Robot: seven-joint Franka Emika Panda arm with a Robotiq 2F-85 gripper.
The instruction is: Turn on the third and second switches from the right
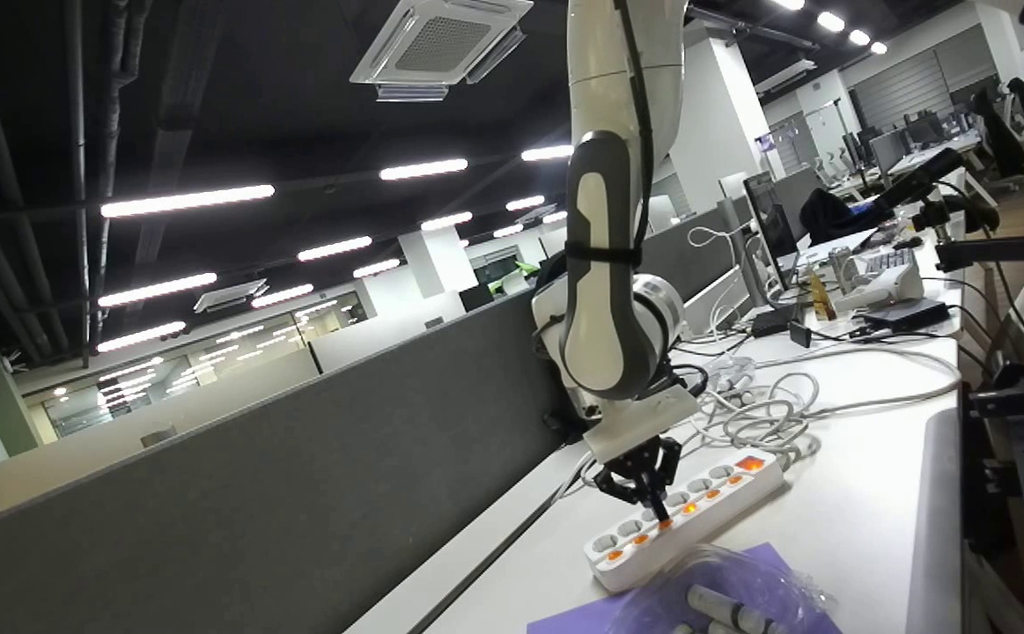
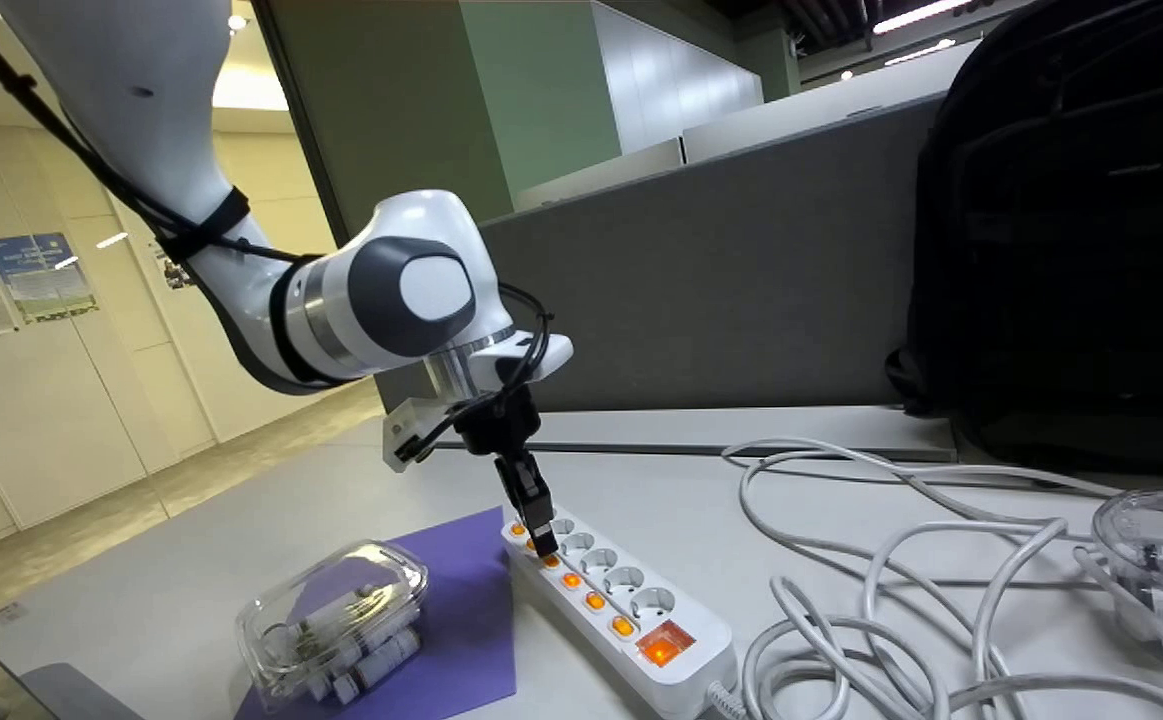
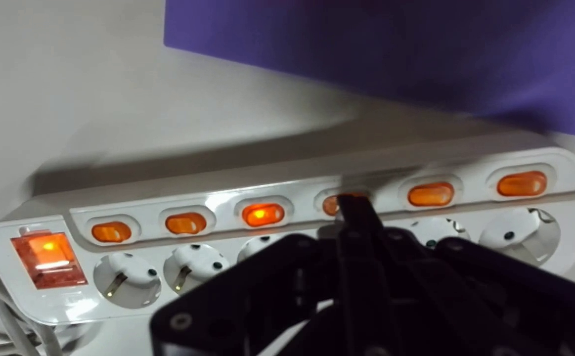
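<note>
The white power strip [image 1: 727,519] lies on the table in both exterior views [image 2: 706,632] and fills the middle of the wrist view [image 3: 277,180]. Its orange rocker switches form a row beside the sockets. In the wrist view the large square switch [image 3: 50,259] at the left end glows, and so does the third small switch from the left [image 3: 262,214]. The two switches at the right end [image 3: 430,194] look unlit. My gripper [image 3: 354,205] is shut and empty. Its fingertips cover most of the third switch from the right [image 3: 330,205]; I cannot tell if they press it.
A purple sheet [image 2: 471,620] lies beside the strip, with a clear plastic box [image 2: 331,620] of vials on it. Loose white cables [image 2: 901,590] coil near the strip's cord end. A grey partition [image 1: 344,475] stands behind the table, and a black backpack [image 2: 1071,250] stands there.
</note>
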